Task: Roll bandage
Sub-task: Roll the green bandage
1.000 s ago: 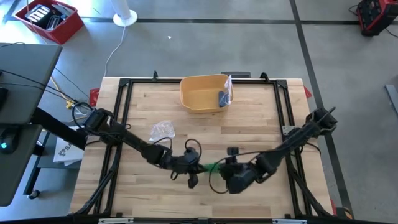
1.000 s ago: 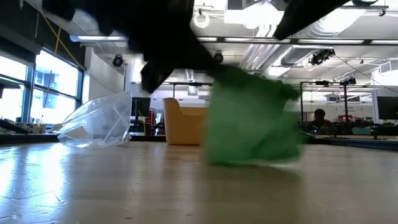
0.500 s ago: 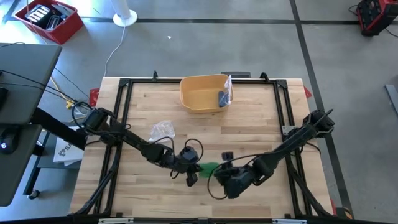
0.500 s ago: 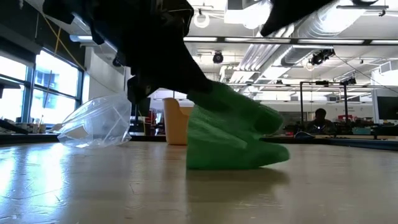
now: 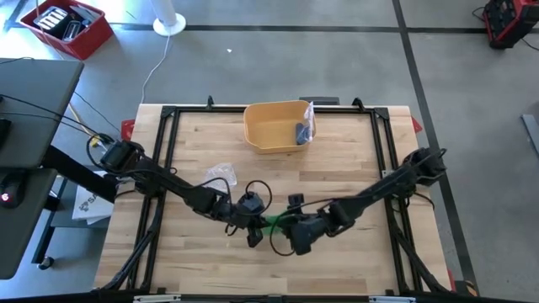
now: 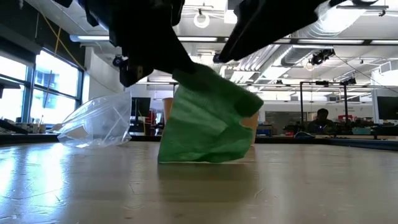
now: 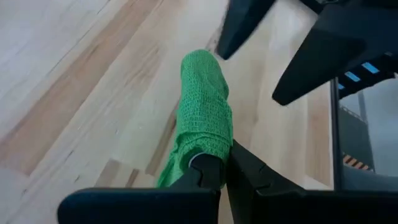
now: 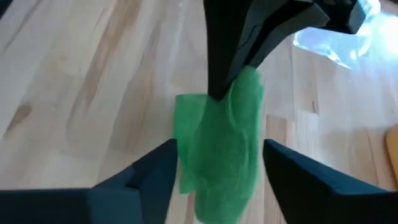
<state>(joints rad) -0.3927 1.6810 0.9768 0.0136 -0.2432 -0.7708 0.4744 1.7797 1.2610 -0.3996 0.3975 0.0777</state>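
The green bandage (image 5: 271,223) was found near the middle of the bench (image 5: 354,151), toward its front edge, between the two grippers, with one part resting on the wood and another part lifted off it. The left gripper (image 7: 214,168) was clenched on one end of the bandage, its fingers (image 7: 202,169) pinched tight over the fabric. The right gripper (image 8: 214,162) was released, its fingers (image 8: 155,174) spread wide to either side of the loose band and apparently not touching it. The bandage was judged to be light, soft and limp: it was seen folded and creased, sagging under its own weight, with a crinkled weave that would probably cling to itself rather than slide. It was judged that it should be taken by a flat pinch across the free end, just beside the pinched part, so that the layers could be turned over one another without bunching. Much was hidden: in the high view the bandage was mostly covered by the grippers, and in the low view the dark arms blocked its upper part. How many turns had been wound could not be made out, nor whether the free end lay flat on the bench.
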